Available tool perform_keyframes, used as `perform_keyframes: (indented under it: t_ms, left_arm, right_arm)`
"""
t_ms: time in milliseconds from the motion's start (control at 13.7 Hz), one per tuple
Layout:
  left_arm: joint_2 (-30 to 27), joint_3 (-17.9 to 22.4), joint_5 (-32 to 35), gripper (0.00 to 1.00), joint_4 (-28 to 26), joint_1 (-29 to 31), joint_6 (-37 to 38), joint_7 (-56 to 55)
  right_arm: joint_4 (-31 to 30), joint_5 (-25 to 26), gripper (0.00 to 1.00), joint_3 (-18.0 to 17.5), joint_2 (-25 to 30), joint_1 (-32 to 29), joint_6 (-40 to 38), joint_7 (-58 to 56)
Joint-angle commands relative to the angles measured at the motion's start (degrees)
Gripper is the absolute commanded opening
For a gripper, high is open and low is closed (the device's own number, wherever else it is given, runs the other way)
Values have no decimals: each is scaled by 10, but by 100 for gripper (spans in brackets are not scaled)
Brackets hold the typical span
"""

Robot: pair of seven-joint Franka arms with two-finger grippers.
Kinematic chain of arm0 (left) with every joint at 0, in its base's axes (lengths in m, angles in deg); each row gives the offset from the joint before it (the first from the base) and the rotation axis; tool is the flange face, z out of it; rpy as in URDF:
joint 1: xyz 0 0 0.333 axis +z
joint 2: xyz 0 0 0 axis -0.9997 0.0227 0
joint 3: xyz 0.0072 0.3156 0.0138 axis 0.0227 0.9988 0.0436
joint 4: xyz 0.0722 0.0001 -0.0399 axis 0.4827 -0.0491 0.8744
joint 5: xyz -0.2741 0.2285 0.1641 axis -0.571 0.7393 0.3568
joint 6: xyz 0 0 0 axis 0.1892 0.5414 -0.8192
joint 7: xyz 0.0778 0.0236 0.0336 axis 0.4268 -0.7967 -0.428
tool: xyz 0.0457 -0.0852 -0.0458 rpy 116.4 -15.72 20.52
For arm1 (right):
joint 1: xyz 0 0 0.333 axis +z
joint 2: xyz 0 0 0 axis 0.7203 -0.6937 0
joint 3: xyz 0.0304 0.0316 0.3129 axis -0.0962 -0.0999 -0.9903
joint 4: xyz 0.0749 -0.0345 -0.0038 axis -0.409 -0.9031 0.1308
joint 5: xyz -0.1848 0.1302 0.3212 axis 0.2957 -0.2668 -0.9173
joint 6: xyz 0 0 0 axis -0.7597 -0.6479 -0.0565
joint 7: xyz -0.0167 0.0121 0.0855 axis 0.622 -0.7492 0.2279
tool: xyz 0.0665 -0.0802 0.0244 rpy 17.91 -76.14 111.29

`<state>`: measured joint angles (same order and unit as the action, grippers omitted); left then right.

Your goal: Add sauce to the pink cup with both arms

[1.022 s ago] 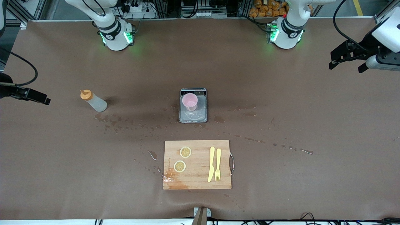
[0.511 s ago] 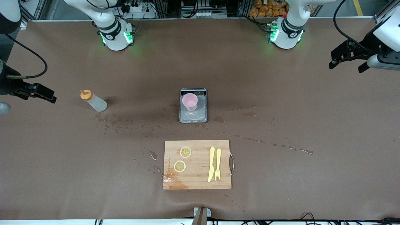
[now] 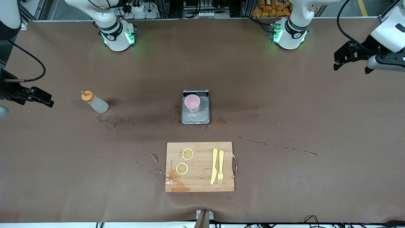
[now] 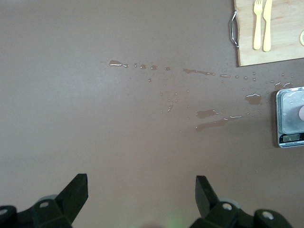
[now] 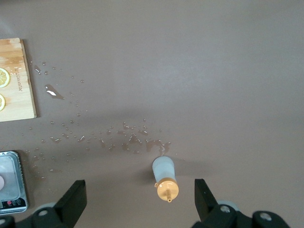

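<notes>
pink cup (image 3: 192, 103) sitting on scale (image 3: 196, 117), contents not showing | sauce bottle (image 3: 94, 102) standing apart toward right arm's end | right gripper (image 3: 33, 96) hovering near bottle, fingers spread, holding nothing | left gripper (image 3: 351, 57) waiting, spread | fitting pre-pour or finished

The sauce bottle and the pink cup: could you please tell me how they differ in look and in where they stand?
The sauce bottle is translucent with an orange cap; the pink cup is open-topped. The bottle stands on the bare table toward the right arm's end; the cup stands on a scale mid-table. Both are upright and ungripped.
</notes>
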<state>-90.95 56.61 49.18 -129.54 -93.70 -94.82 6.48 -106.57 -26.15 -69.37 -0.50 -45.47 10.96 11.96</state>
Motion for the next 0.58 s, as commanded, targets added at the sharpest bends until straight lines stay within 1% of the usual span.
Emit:
perform_keyframes:
  t_ms: [0,146,292,511]
  left_arm:
    - [0,-2,10,100,7,-3,0,12]
    - [-1,-2,8,100,7,-3,-1,12]
    - [0,-2,5,100,7,-3,-2,12]
    - [0,-2,4,100,7,-2,-2,12]
  right_arm:
    - [-67,2,100,2,47,-6,40,-22]
    - [-85,2,100,2,57,-5,51,-22]
    - [-87,1,100,2,60,-8,59,-23]
    - [-88,-3,100,0,58,-31,60,-51]
